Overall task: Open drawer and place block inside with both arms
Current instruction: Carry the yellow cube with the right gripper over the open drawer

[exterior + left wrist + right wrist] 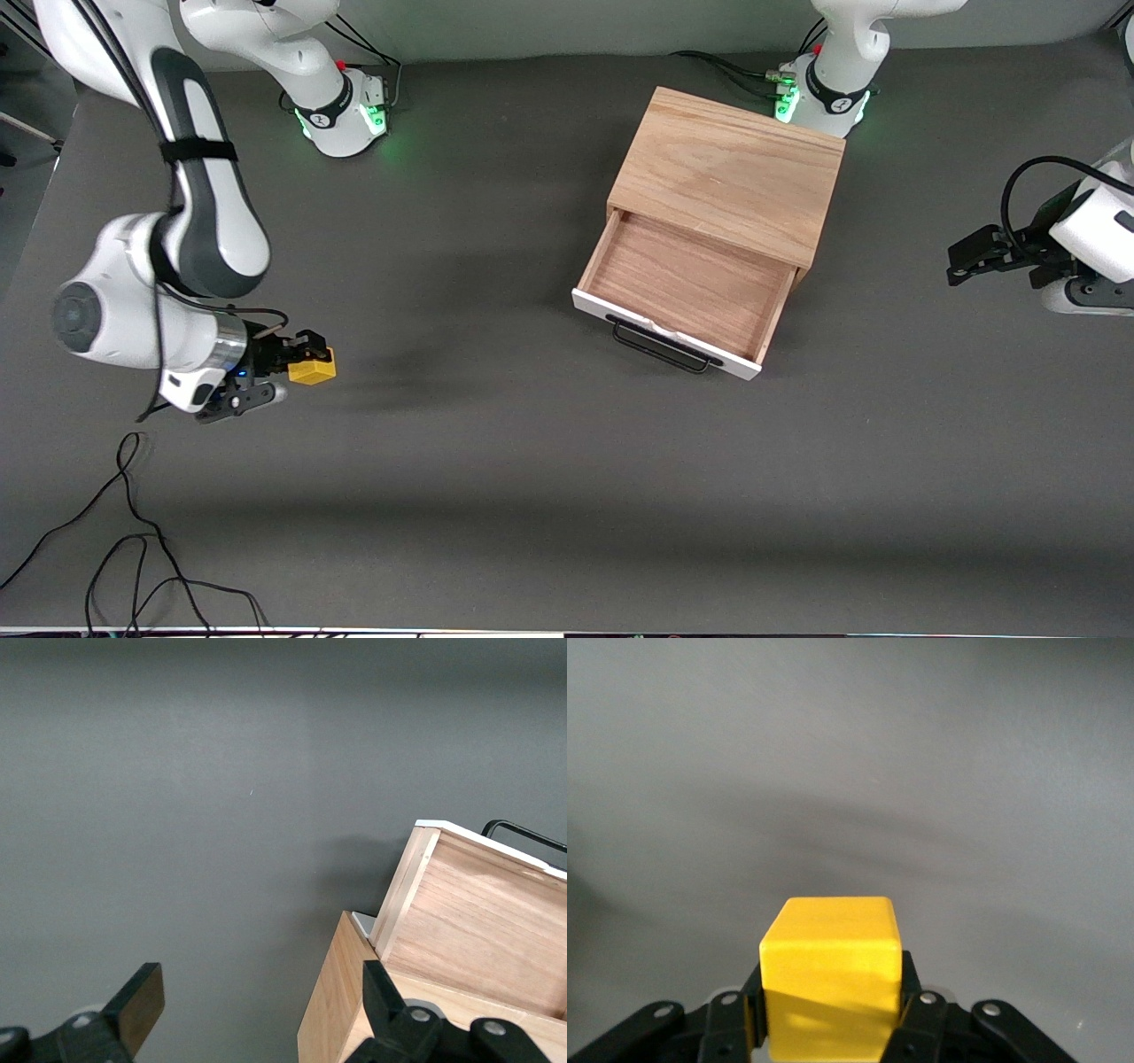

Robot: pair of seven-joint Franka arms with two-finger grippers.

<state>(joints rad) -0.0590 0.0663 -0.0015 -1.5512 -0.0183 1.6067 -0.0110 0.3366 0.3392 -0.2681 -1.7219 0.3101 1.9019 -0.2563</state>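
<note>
Front view shows the block (313,367) as a small bright yellow cube with crisp edges, clamped between the fingers of the right gripper (306,363) above the grey table (496,478) toward the right arm's end. From the right wrist view the block (831,979) is seen pinched on two of its sides by the black fingers (914,1005), the face turned to the camera shadowed across its lower part. Between the held block and the cabinet (731,173) a broad stretch of bare table surface lies open. The drawer (687,292) is pulled well out of the light wooden cabinet, its white front panel (664,332) and black wire handle (660,347) facing the front camera at a slight angle. Its brown wood interior is exposed from above, and nothing is seen lying inside it. The left gripper (966,259) is held over the table at the left arm's end, clear of the cabinet, where the arm waits; in the left wrist view its fingers (137,1001) are spread wide apart with nothing between them, and a corner of the drawer (478,921) is visible.
</note>
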